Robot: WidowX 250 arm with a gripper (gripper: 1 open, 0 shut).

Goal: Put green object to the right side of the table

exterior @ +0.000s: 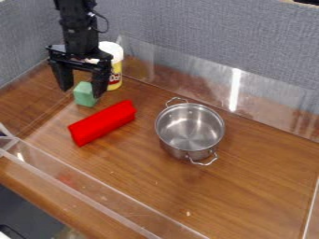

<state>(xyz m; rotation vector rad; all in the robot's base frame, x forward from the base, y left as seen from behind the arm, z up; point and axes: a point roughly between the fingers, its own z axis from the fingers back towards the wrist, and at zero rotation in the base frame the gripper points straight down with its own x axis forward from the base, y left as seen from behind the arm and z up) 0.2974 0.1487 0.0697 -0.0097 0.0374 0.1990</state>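
Note:
The green object (pixel 85 93) is a small matte green block resting on the brown wood-grain table (pixel 249 187) at the back left. My black gripper (pixel 80 77) hangs just above it, open, with one finger on each side of the block's top. Nothing is held. The arm rises straight up behind it to the top edge of the view.
A long red block (pixel 101 122) lies just in front of the green one. A steel pot (pixel 189 130) stands mid-table to the right. A white and yellow bottle (pixel 112 63) stands behind the gripper. Clear acrylic walls (pixel 225 79) edge the table.

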